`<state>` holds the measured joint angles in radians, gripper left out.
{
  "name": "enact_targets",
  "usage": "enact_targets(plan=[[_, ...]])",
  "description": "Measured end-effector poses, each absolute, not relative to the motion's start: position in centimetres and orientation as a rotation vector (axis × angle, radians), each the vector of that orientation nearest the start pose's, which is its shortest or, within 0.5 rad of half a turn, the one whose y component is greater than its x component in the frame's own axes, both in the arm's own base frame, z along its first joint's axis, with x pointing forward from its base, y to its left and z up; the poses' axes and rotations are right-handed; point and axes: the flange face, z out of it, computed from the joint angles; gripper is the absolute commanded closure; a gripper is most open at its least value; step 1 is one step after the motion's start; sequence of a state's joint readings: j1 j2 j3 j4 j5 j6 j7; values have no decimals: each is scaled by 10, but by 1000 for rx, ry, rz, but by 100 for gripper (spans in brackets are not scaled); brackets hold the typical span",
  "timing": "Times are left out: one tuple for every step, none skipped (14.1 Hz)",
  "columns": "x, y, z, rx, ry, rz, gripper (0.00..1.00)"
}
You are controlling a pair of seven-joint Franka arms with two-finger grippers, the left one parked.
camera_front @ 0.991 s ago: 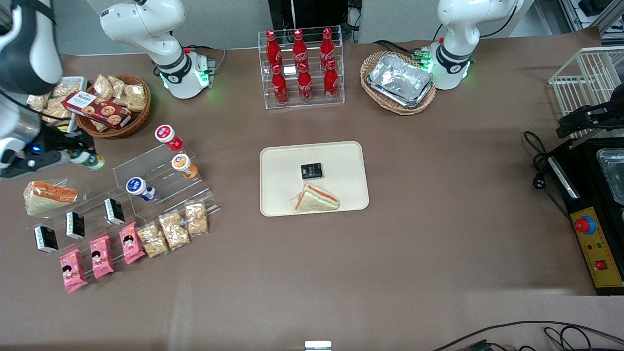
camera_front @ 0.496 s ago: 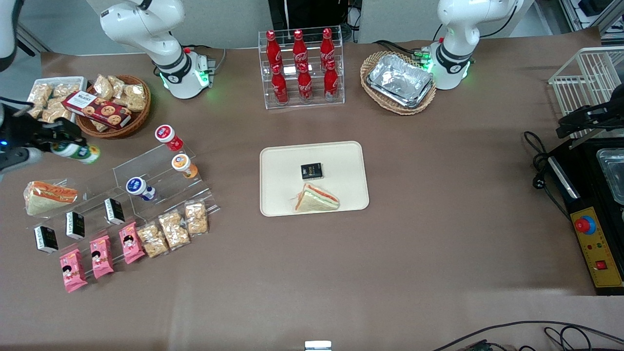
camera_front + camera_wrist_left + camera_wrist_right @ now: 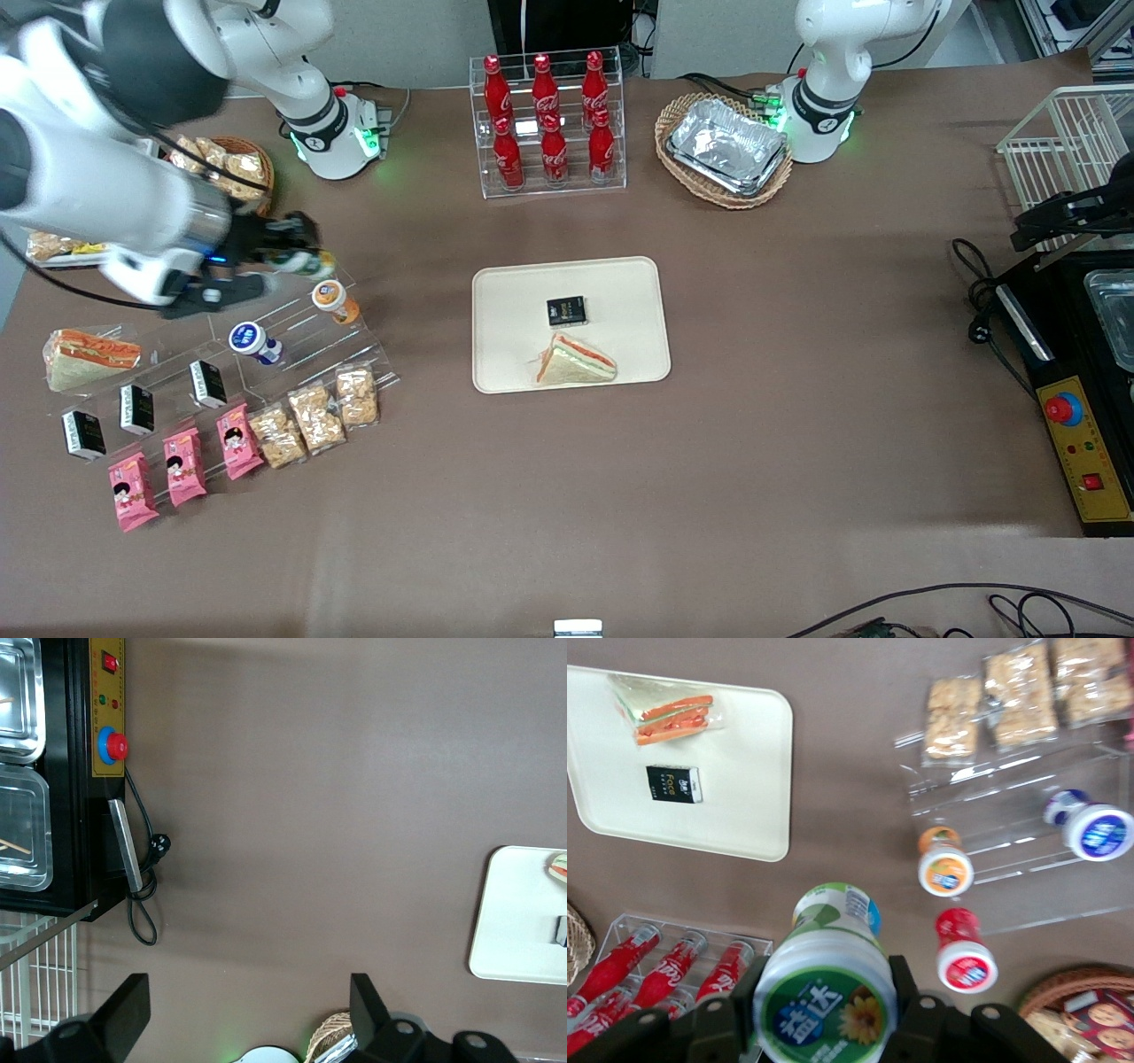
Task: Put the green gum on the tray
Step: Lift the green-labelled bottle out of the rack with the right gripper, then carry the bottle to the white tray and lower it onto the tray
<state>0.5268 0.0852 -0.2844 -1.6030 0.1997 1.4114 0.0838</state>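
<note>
My right gripper (image 3: 297, 254) is shut on the green gum (image 3: 312, 263), a small bottle with a white cap and a green round label. It holds the bottle in the air over the higher end of the clear acrylic stand (image 3: 292, 332). In the right wrist view the green gum (image 3: 828, 988) sits between the two black fingers (image 3: 911, 999) of the gripper (image 3: 824, 1003). The cream tray (image 3: 514, 310) lies at the table's middle, well apart from the gripper, and also shows in the right wrist view (image 3: 744, 780).
A sandwich (image 3: 574, 361) and a black box (image 3: 566, 310) lie on the tray. The stand holds an orange gum (image 3: 334, 299), a blue gum (image 3: 252, 339) and a red gum (image 3: 963, 952). A cola rack (image 3: 547, 124) and snack basket (image 3: 232, 168) stand farther from the camera.
The gripper has carried the green gum from the working arm's end of the table toward the tray. It is now above the acrylic stand and covers the red gum in the front view.
</note>
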Motion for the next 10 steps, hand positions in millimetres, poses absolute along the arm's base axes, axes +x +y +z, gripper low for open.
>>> enact_targets(plan=[[528, 179, 534, -2971, -228, 451, 58], [522, 199, 514, -2981, -213, 448, 58], [513, 220, 493, -2993, -192, 436, 58], [503, 244, 473, -3006, -177, 419, 58], [491, 266, 454, -3018, -170, 399, 58], [478, 285, 435, -3028, -167, 376, 58], [464, 302, 416, -3037, -163, 352, 58], [450, 315, 397, -3045, -159, 330, 58], [438, 325, 378, -3051, -156, 307, 58], [428, 330, 362, -3057, -154, 290, 58]])
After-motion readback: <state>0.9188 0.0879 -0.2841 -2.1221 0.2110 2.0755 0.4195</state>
